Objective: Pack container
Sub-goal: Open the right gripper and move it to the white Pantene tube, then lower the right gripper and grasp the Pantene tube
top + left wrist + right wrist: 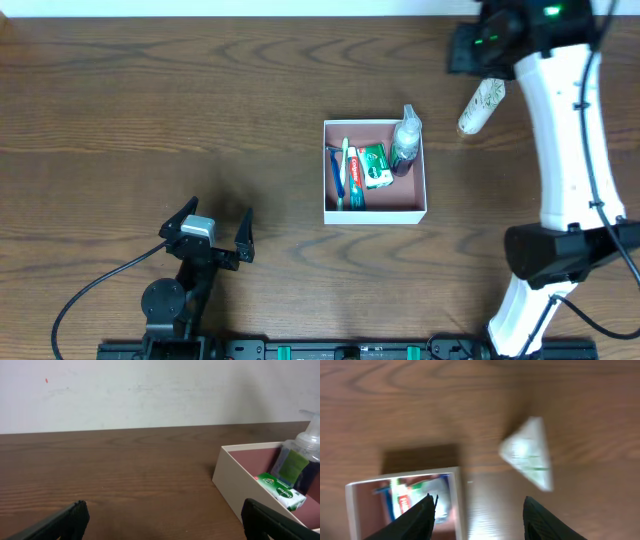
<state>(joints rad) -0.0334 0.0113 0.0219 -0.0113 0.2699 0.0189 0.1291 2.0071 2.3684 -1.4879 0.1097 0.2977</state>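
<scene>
Container [375,216] sitting on the tabletop [150,100] while I am holding left hand [220,210] and right hand [480,500] with fingers spread.

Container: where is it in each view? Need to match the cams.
Overhead: container at centre, slightly right of the middle.
Left wrist: container at the right edge, cut off by the frame.
Right wrist: container in the lower left, blurred, cut off at the bottom.
Shared landmark: the green packet inside it, clear in overhead and left wrist, only a greenish blur in right wrist.
</scene>
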